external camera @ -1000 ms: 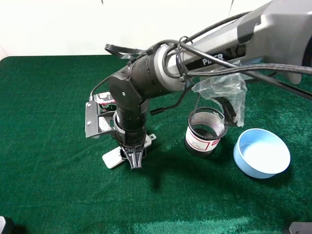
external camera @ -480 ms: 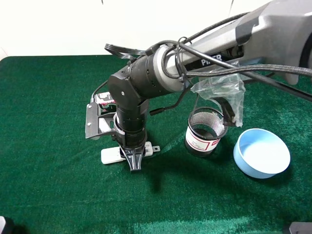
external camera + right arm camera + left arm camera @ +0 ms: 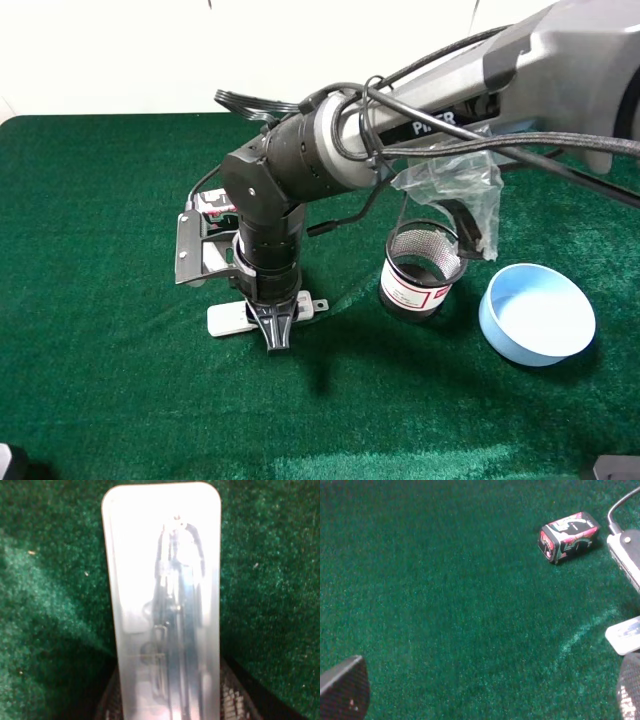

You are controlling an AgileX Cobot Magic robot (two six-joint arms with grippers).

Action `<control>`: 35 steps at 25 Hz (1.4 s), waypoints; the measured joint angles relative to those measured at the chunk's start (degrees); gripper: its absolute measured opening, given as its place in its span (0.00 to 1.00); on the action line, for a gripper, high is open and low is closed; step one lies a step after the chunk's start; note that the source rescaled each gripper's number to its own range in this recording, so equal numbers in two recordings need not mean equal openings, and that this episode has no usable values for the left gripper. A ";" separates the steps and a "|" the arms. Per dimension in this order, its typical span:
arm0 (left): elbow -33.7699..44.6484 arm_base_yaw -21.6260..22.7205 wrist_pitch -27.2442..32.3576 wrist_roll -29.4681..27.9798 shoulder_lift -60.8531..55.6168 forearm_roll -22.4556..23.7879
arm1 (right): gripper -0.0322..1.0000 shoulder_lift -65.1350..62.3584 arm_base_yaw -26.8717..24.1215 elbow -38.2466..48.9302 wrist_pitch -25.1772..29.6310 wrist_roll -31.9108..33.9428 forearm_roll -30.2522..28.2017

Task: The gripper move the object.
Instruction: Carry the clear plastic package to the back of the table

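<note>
The object, a slim white plastic stick (image 3: 228, 319), lies on the green cloth in the left middle of the exterior high view, its loop tab (image 3: 318, 306) pointing right. My right gripper (image 3: 277, 338) reaches across and points straight down, shut on the stick near its middle. In the right wrist view the stick (image 3: 162, 595) fills the frame and runs out from between the dark fingers (image 3: 235, 700). My left gripper (image 3: 485, 687) is open and empty, high over bare cloth. One end of the stick (image 3: 626, 634) shows at the edge of its view.
A small black-pink-white box (image 3: 212, 205) lies just behind the right wrist; it also shows in the left wrist view (image 3: 568, 530). A black mesh cup (image 3: 422, 270) stands to the right, with a light blue bowl (image 3: 537, 313) beyond it. A plastic bag (image 3: 455, 185) hangs from the arm.
The stick has turned from tilted to nearly level across the view, its tab end swinging toward the front. The right gripper closed on it. Little has moved in the last half second.
</note>
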 joint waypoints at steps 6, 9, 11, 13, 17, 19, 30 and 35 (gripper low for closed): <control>0.00 0.00 0.00 0.00 0.00 0.00 | 0.04 0.01 -0.20 -1.79 3.01 0.00 -0.19; 0.00 0.00 0.00 0.00 0.00 0.00 | 0.04 0.17 -0.82 -5.20 6.65 0.19 -0.53; 0.00 0.00 0.00 0.00 0.00 0.00 | 0.04 0.17 -1.64 -7.90 8.81 0.24 -0.76; 0.00 0.00 0.00 0.00 0.00 0.00 | 0.04 0.22 -2.53 -10.69 11.36 0.24 -0.85; 0.00 0.00 0.00 0.00 0.00 0.00 | 0.04 0.22 -4.74 -15.62 15.41 0.24 -1.56; 0.00 0.00 0.00 0.00 0.00 0.00 | 0.04 0.22 -5.96 -18.10 16.67 0.24 -2.22; 0.00 0.00 0.00 0.00 0.00 0.00 | 0.04 0.68 -14.65 -32.58 18.81 0.24 -2.74; 0.00 0.00 0.00 0.00 0.00 0.00 | 0.04 3.38 -17.31 -36.93 18.76 0.24 -3.01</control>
